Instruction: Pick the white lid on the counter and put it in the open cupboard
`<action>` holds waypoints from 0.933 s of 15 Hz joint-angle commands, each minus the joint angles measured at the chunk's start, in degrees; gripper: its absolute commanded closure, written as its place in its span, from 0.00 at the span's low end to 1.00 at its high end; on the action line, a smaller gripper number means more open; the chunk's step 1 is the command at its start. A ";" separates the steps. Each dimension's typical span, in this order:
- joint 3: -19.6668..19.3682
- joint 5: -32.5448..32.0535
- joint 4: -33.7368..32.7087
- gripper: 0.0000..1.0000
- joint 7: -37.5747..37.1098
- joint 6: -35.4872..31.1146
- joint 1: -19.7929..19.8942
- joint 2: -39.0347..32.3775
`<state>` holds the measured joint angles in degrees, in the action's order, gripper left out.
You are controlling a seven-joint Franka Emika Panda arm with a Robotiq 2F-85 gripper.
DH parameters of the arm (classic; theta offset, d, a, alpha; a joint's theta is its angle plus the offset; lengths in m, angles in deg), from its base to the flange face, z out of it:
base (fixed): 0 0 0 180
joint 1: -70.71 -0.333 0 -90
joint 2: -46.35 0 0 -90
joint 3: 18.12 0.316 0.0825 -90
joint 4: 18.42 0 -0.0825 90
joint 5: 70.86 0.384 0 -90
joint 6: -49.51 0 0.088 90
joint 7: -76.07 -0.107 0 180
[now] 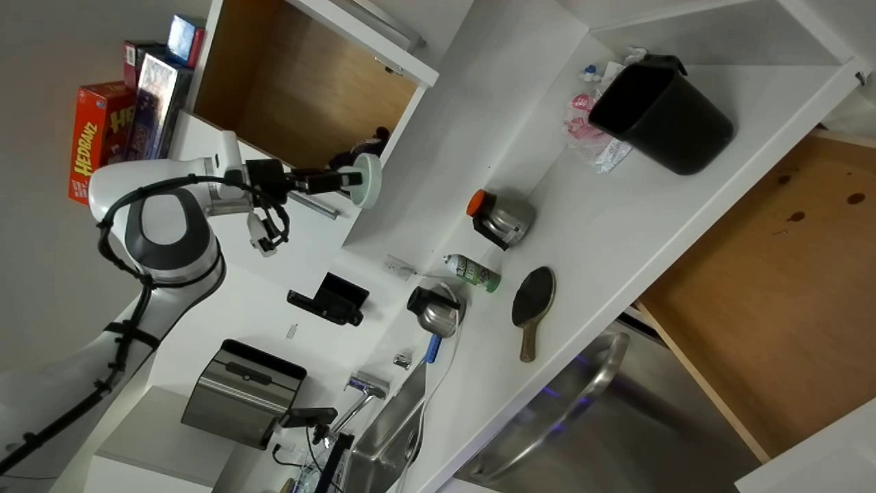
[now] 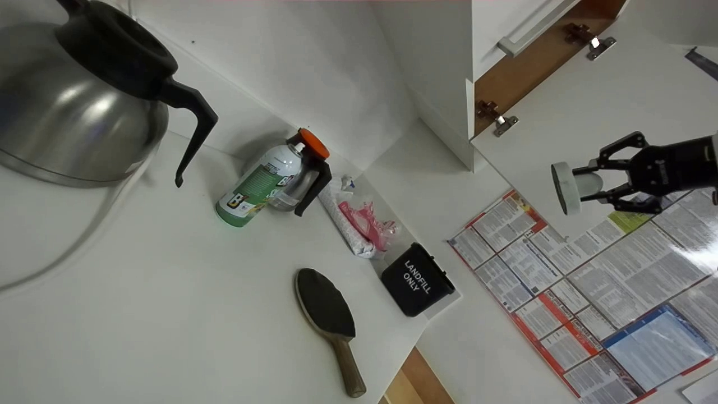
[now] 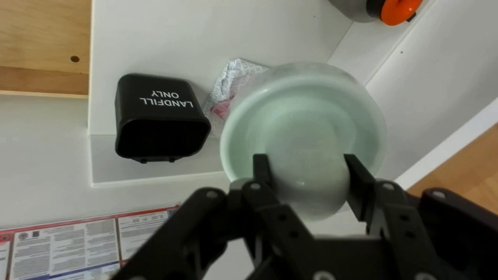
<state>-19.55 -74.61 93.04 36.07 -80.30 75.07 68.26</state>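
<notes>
The white lid [image 1: 370,181] looks pale green-white, round, with a thick knob. My gripper [image 2: 580,184] is shut on the knob of the lid [image 2: 566,188], which it holds in the air. In the wrist view the lid [image 3: 253,128] fills the middle, its knob between both fingers of the gripper [image 3: 305,163]. The open cupboard [image 1: 308,75] has a light brown wood interior; in that exterior view the lid overlaps the edge near its corner. The cupboard also shows in an exterior view [image 2: 521,78] and at the wrist view's right [image 3: 467,167]. The white counter [image 1: 636,219] lies lower.
Game boxes [image 1: 102,137] stand beside the cupboard. A dark object [image 1: 369,144] sits at its opening. The cupboard door [image 2: 521,28] has a handle. The counter bears a black bin [image 1: 671,116], a plastic bag [image 1: 588,130], steel pots [image 1: 510,219], a spray can [image 1: 472,270] and a paddle [image 1: 534,298].
</notes>
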 commanded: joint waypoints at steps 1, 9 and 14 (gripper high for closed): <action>1.51 1.48 -5.83 0.76 1.28 -2.45 0.91 -2.58; 3.90 2.84 -20.01 0.76 2.44 -2.09 -1.23 -11.36; 6.08 0.12 -27.70 0.76 1.10 -2.42 -2.94 -18.40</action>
<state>-14.39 -73.17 71.72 37.20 -82.54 72.99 54.83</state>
